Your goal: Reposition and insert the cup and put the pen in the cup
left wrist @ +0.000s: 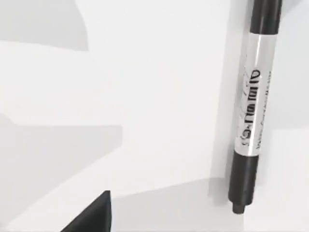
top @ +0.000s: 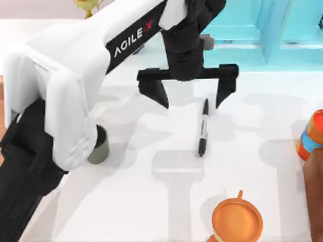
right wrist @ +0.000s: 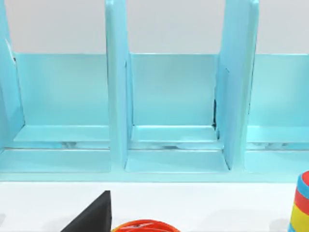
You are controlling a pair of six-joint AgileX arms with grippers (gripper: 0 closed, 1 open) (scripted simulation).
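Observation:
The pen (top: 203, 128) lies flat on the white table, black at both ends with a white printed barrel (left wrist: 252, 104). My left gripper (top: 192, 103) hangs open above the pen's far end, which lies between the spread fingers, nearer the right-hand one. One of its black fingers (left wrist: 91, 217) shows in the left wrist view, apart from the pen. The dark olive cup (top: 101, 145) stands upright at the table's left, partly hidden under my left arm. A black finger (right wrist: 94, 215) of my parked right gripper shows facing the shelf, holding nothing.
A teal partitioned shelf (top: 262, 30) (right wrist: 174, 96) runs along the back. An orange mug (top: 237, 219) (right wrist: 145, 226) stands at the front right. A striped orange-and-blue object (top: 310, 135) (right wrist: 301, 203) and a dark brown shape (top: 314, 196) sit at the right edge.

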